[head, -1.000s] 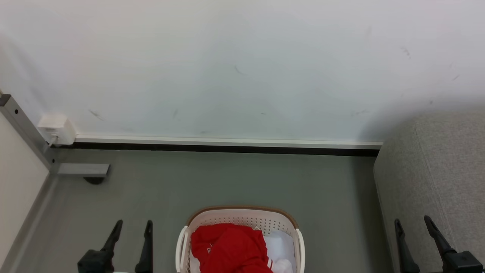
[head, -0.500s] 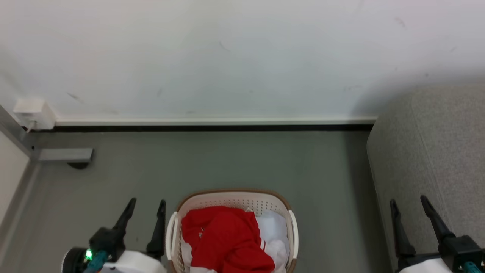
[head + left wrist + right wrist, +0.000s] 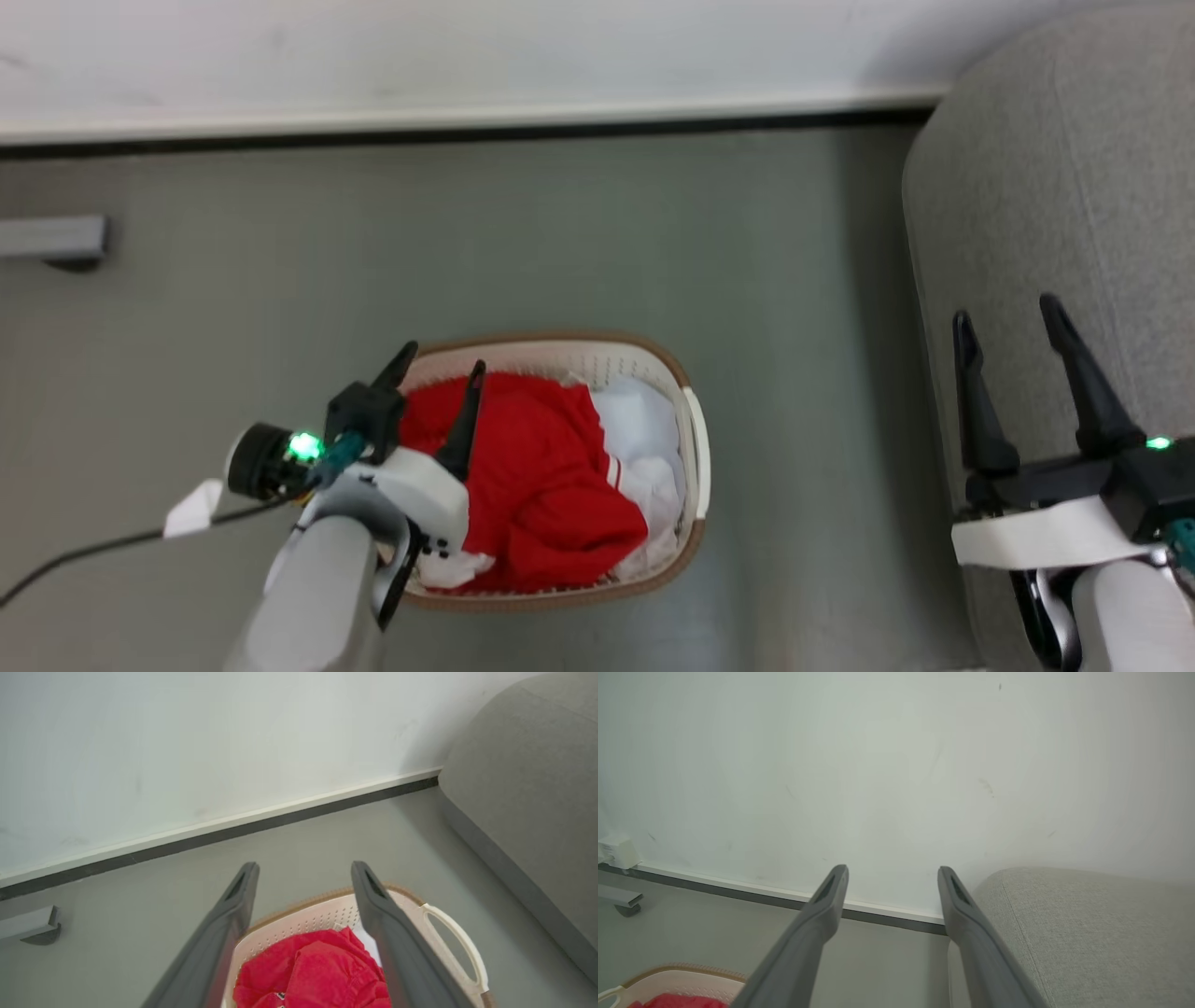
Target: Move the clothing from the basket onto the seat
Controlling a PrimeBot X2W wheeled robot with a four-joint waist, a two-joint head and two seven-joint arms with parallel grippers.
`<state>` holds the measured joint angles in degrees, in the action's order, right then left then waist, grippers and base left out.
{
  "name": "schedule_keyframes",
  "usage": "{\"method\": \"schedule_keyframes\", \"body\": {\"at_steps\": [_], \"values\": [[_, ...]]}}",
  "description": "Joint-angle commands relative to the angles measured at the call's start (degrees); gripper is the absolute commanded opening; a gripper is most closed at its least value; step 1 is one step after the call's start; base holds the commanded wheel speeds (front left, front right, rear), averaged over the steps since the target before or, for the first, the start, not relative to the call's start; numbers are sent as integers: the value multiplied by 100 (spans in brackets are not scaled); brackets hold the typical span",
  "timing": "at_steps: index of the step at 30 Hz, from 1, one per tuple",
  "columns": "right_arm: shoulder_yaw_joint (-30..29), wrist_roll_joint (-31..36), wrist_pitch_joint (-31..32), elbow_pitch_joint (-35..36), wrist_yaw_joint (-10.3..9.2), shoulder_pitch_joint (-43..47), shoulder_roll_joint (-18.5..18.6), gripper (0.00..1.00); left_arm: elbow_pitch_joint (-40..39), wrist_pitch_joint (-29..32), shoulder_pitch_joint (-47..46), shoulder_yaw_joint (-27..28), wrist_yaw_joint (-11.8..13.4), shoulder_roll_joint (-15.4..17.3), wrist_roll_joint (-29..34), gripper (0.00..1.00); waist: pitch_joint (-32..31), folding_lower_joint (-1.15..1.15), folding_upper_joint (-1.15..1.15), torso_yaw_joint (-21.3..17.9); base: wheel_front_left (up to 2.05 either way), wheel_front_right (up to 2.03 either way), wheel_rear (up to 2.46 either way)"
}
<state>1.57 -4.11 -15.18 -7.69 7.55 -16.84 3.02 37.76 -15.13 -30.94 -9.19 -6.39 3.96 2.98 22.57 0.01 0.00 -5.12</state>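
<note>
Red clothing (image 3: 546, 476) lies heaped in the basket (image 3: 693, 448), which stands on the grey floor (image 3: 373, 243) near the seat (image 3: 1055, 187), with a strip of bare floor between them. A white cloth (image 3: 644, 425) lies beside and partly under the red fabric, on the side nearer the seat.

The left hand (image 3: 446, 357) hangs over the basket's far-left part with its fingers spread and nothing between them. One finger lies across the red heap in the head view and the other sits at the brown rim. The left wrist view shows the red fabric low between the two fingers, but I cannot tell whether they touch it. The right hand (image 3: 1005, 310) is likewise spread wide and empty, poised over the near edge of the seat.

By my reading the task is at its very start. No garment is gripped or lifted, and the part of the seat in view carries nothing red. Everything remains to do: closing on the fabric, lifting it clear of the rim, carrying it across and laying it on the cushion.
</note>
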Motion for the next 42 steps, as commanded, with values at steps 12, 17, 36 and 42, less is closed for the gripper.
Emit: {"method": "schedule_keyframes", "body": {"at_steps": [12,17,36,42], "values": [[260,-551,3,651,-12,-959,-12,100,1974,1025,-1748,-260,542,141,478,100,1901,-1,0,-550,0,0,0],[360,-775,4,778,-12,-1122,-11,100,2418,1254,-2159,-311,701,251,547,100,2289,-1,0,-667,0,0,0],[522,-951,3,904,-12,-1473,-11,100,3283,1403,-3034,-467,649,518,433,100,3066,-1,0,-838,0,0,0],[401,-914,4,763,-12,-1342,-11,100,3401,1335,-2916,-639,388,358,415,0,2783,-1,0,-716,0,0,0]]}}
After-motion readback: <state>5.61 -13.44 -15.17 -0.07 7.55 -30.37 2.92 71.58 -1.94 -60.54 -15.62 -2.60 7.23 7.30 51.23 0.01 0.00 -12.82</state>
